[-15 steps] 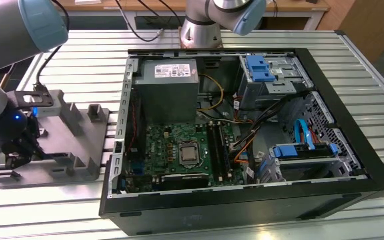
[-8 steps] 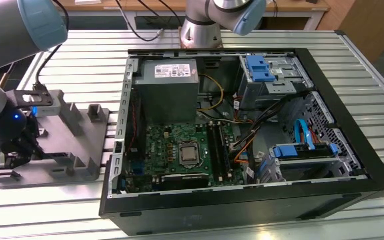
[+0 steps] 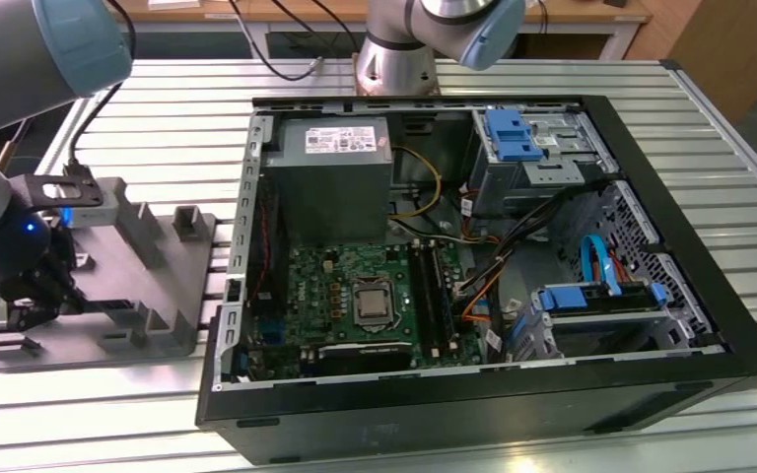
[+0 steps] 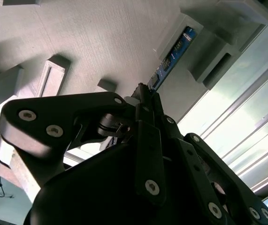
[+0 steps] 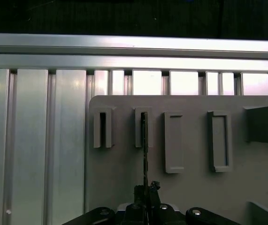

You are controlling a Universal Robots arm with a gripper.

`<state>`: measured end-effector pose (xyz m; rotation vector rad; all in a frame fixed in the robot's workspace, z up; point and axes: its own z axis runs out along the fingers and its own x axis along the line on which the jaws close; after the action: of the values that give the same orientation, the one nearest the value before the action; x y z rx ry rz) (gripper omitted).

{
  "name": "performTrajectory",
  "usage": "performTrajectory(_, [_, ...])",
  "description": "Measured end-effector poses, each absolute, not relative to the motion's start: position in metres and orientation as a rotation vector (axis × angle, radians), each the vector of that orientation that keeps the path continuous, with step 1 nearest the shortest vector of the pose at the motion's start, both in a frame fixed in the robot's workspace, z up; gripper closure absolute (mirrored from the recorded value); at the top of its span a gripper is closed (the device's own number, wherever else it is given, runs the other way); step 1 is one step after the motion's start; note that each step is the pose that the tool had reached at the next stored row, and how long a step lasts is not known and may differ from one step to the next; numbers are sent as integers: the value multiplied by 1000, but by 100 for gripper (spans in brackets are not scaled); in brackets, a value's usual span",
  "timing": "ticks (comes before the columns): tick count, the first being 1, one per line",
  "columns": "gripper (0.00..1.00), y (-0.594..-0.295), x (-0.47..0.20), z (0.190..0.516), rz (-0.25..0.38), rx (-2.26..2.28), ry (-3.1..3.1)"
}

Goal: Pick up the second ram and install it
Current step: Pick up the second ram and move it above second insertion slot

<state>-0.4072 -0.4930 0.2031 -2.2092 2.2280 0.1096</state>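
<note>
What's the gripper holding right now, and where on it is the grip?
The gripper looks pinched on the second ram at one end, across its thin faces; the stick's far end sits in a slot of the gray fixture.

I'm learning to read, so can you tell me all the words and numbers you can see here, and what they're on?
On the white label of the grey power box: print too small to read.
On the second ram: tiny marks, too blurred to read.
On the green board: print too small to read.
Nothing else is readable.
</note>
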Motion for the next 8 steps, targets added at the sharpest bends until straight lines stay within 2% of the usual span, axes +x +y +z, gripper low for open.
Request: performTrajectory(8, [86,-493,-407,208,110,-2209,2228])
